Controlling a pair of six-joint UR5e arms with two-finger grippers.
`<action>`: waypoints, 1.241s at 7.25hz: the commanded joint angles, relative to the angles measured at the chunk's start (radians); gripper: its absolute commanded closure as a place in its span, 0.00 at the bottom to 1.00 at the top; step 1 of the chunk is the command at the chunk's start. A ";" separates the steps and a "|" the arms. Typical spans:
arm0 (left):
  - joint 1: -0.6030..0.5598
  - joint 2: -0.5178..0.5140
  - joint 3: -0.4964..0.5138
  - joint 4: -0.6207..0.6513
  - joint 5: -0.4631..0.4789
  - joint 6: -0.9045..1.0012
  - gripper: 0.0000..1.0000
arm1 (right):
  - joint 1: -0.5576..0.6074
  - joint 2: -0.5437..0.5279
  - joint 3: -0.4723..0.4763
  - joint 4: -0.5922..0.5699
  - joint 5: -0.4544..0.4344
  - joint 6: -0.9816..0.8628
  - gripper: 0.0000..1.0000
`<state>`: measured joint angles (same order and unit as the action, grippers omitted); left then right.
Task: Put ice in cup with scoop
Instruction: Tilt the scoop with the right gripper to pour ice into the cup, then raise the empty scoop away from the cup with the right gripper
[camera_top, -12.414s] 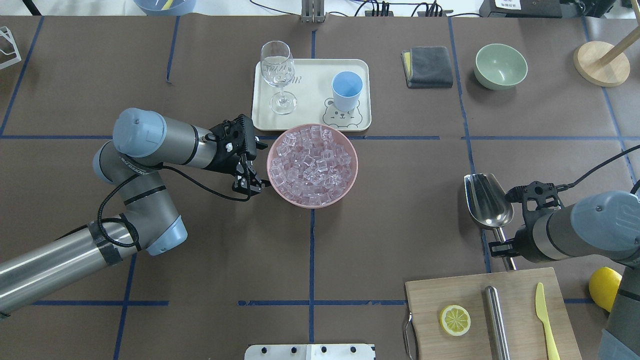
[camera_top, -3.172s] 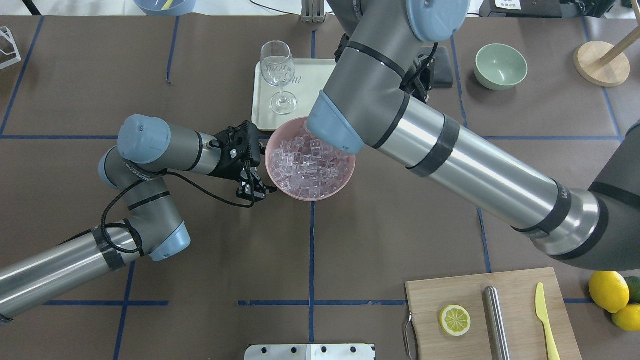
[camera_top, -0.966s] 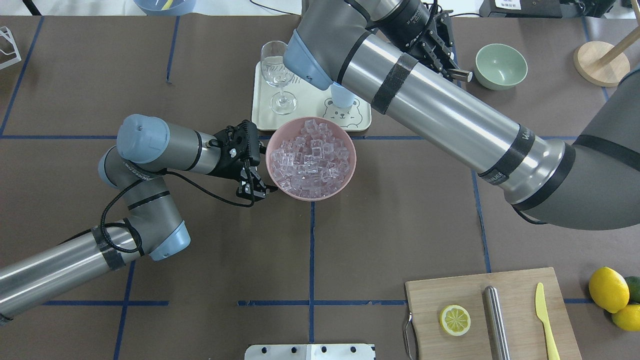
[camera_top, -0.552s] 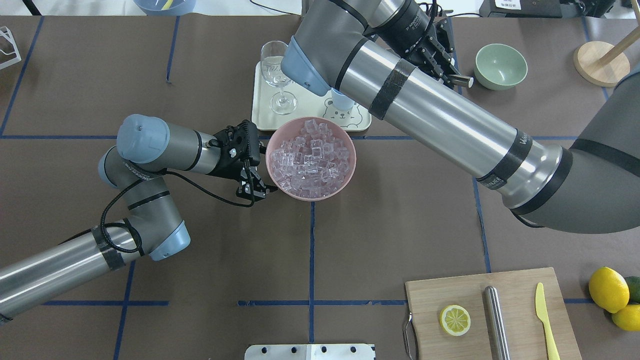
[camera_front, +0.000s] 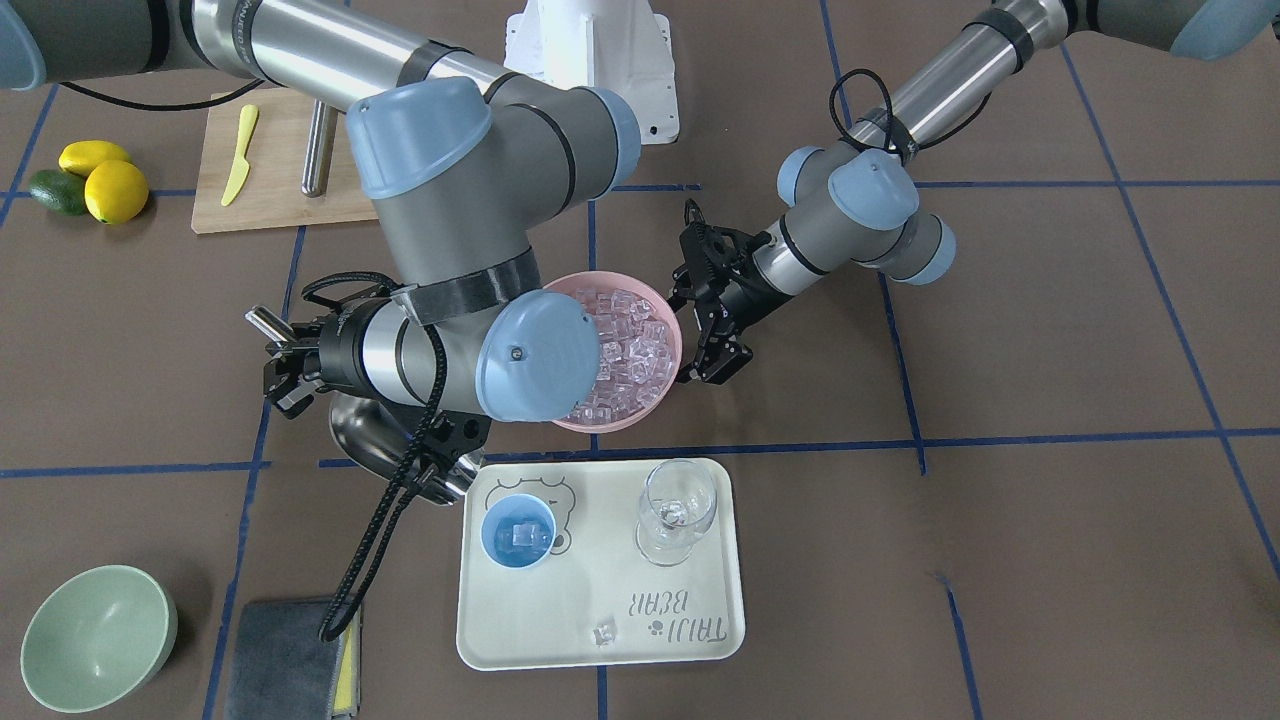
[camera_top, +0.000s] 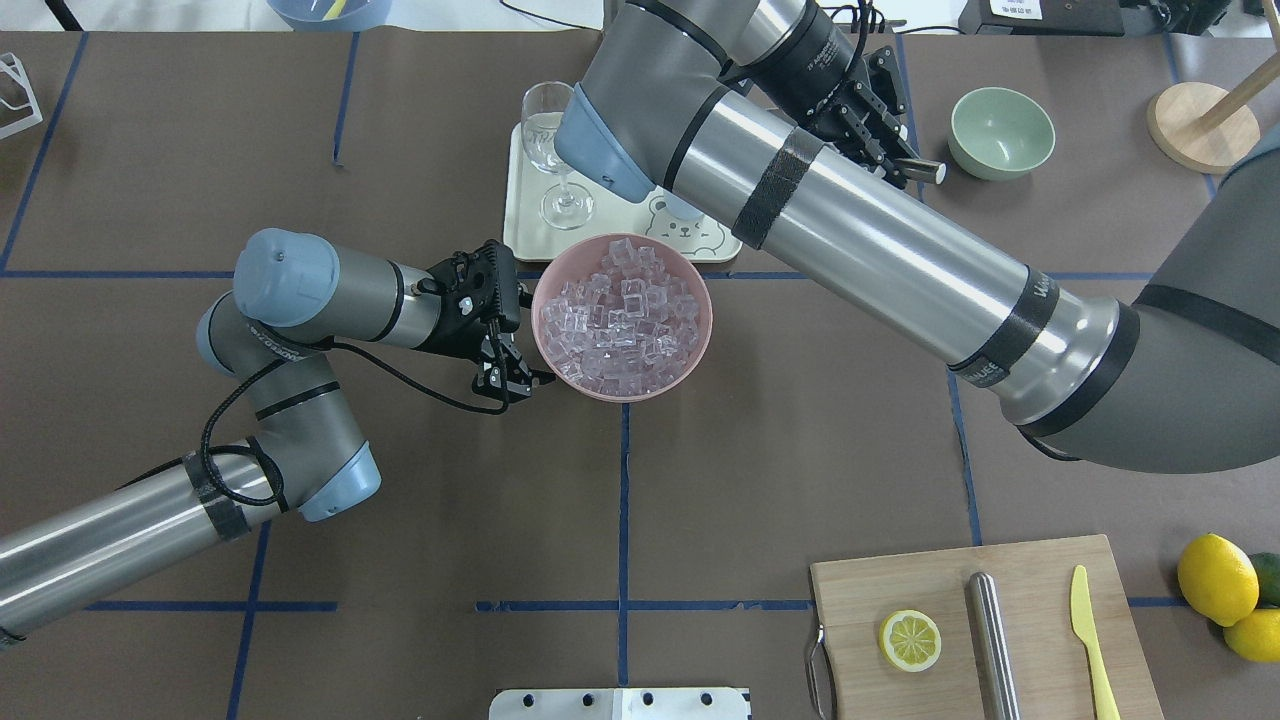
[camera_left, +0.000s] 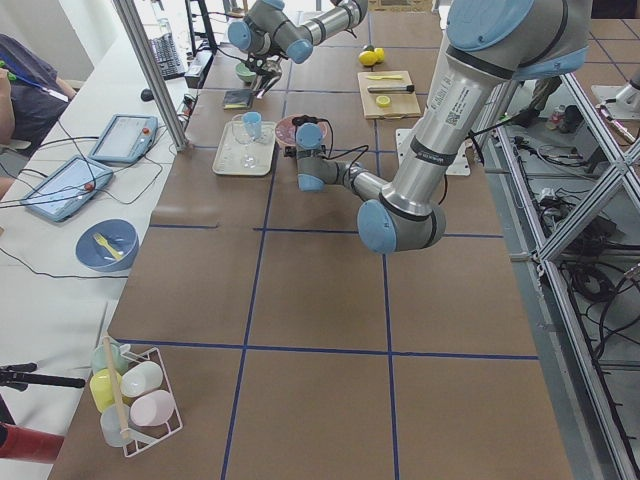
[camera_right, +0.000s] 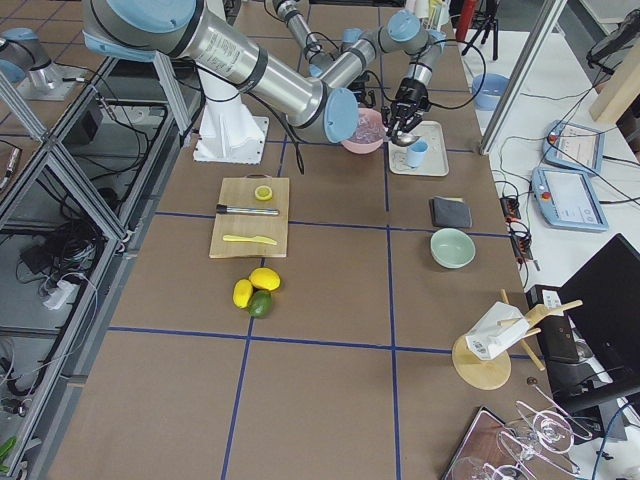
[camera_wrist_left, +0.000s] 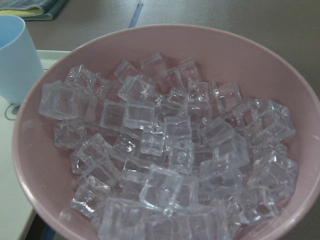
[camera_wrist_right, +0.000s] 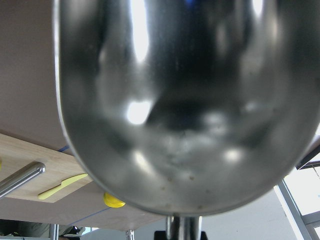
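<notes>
We see the right gripper (camera_front: 285, 365) with its fingers clamped on the handle of the scoop (camera_front: 375, 440); the handle end pokes out past the gripper in the front and overhead views. The scoop's steel trough hangs under the right wrist, just beside the corner of the cream tray (camera_front: 690, 620) and close to the cup (camera_front: 518, 532), not touching it as far as we can tell. In the right wrist view the trough (camera_wrist_right: 185, 100) fills the frame and looks bare inside.

The cup stands upright on the tray over the bear print and has at least one clear cube in it. One loose cube (camera_front: 603, 632) lies on the tray floor near the lettering. The wine glass (camera_front: 677, 510) stands upright on the same tray, beside the cup.

The rest of the ice (camera_top: 620, 325) sits heaped in the pink bowl (camera_top: 700, 345) on the desk (camera_top: 800, 450), just in front of the tray on the robot's side. The left gripper (camera_top: 508, 375) has its fingers open beside the bowl's rim at the robot's left side; the left wrist view looks straight over the pile (camera_wrist_left: 165, 155).

A green bowl (camera_top: 1001, 132) and a wooden cutting board (camera_top: 1040, 590) sit well apart from the tray.
</notes>
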<state>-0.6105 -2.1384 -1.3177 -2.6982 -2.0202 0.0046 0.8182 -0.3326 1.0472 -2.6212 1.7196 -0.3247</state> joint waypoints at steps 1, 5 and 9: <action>0.000 0.000 0.000 0.000 0.000 0.000 0.00 | 0.007 -0.011 0.034 0.007 0.008 0.001 1.00; 0.000 0.000 -0.002 0.000 -0.002 -0.002 0.00 | 0.057 -0.023 0.085 0.039 0.107 0.022 1.00; -0.003 0.006 -0.002 0.000 -0.002 -0.002 0.00 | 0.188 -0.170 0.282 0.067 0.398 0.212 1.00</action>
<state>-0.6123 -2.1352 -1.3192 -2.6983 -2.0218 0.0031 0.9737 -0.4574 1.2584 -2.5562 2.0404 -0.2110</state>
